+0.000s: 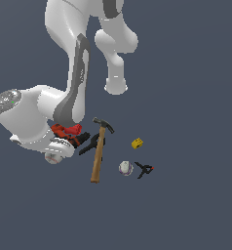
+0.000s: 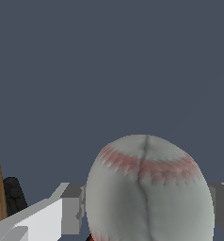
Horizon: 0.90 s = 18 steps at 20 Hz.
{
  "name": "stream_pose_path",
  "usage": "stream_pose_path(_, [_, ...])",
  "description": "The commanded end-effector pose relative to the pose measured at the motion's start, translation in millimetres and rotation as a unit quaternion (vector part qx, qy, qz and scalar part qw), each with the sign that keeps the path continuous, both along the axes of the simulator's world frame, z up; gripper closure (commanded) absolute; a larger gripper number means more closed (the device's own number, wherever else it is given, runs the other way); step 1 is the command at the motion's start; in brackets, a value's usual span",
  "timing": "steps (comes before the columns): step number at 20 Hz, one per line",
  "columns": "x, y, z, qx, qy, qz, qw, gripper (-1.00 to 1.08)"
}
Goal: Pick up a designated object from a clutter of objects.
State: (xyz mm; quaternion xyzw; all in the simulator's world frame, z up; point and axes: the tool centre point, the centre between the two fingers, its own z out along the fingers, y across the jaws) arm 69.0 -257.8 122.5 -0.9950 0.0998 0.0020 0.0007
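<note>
My jaws (image 2: 147,214) straddled the baseball (image 2: 149,193), a finger close on either flank; I couldn't tell whether they had clenched yet. In the exterior view, left to right: the ball (image 1: 53,157) low under my wrist, then drill (image 1: 69,133), hammer (image 1: 99,151), purplish-marked ball (image 1: 126,168), clamp (image 1: 144,169). I judged reaching done, lifting left.

Baseball (image 2: 149,190) — lower part cropped.

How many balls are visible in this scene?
2. The baseball lies under the gripper, between its fingers. The ball with purplish marks lies beside the small black clamp. The arm may hide others.
</note>
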Motion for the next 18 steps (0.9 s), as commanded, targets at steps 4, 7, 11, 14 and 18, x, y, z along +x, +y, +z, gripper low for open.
stream_pose_path(4, [-9.2,3.8,62.4,0.000,-0.002,0.000,1.0000,1.08])
stream_pose_path(7, [-14.8,6.1,98.0,0.000,-0.002,0.000,1.0000,1.08])
stream_pose_path(11, [-21.5,8.6,143.0,-0.001,-0.002,0.000,1.0000,1.08])
stream_pose_path(14, [-25.5,10.4,172.4,-0.001,-0.002,0.000,1.0000,1.08])
stream_pose_path(18, [-29.2,11.9,204.3,-0.001,-0.002,0.000,1.0000,1.08])
